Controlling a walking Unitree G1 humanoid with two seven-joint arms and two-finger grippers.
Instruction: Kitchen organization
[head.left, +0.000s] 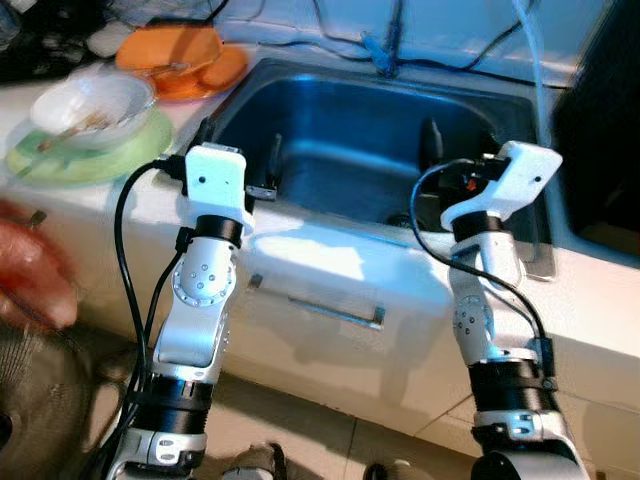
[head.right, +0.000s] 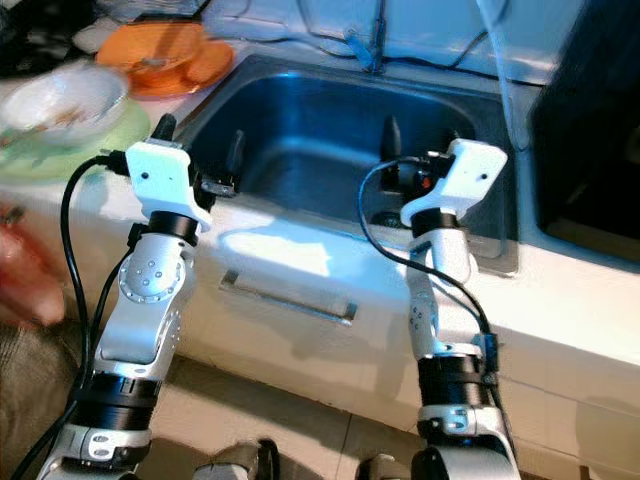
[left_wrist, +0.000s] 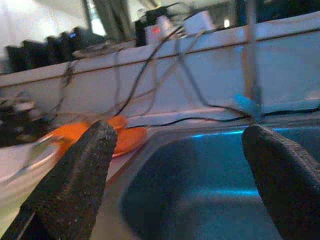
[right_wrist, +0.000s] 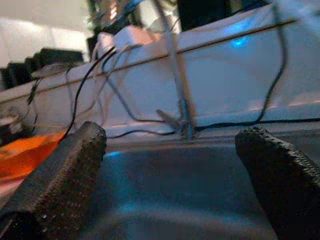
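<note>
I stand facing a stainless steel sink (head.left: 350, 130) sunk into a white worktop (head.left: 330, 255); both my silver arms reach forward over its front edge.

My left gripper (head.left: 240, 150) hangs over the sink's front left corner, its two black fingers (left_wrist: 75, 185) spread wide apart with nothing between them; my right gripper (head.left: 432, 160) hangs over the front right part of the basin, fingers likewise spread and holding nothing.

A thin metal tap (right_wrist: 175, 75) rises at the middle of the sink's back edge, and black cables (left_wrist: 150, 70) trail along the white wall behind it.

On the worktop left of the sink, near the back corner, lie orange plates (head.left: 180, 60), stacked loosely; just in front of them, toward the left edge, a pale bowl (head.left: 90, 105) with food scraps sits on a light green plate (head.left: 90, 155).

A metal drawer handle (head.left: 320, 305) runs across the white cabinet front below the sink.

A blurred reddish shape (head.left: 30, 275) sits at the far left, too smeared to identify; a dark appliance (head.left: 600, 120) stands at the worktop's right end.
</note>
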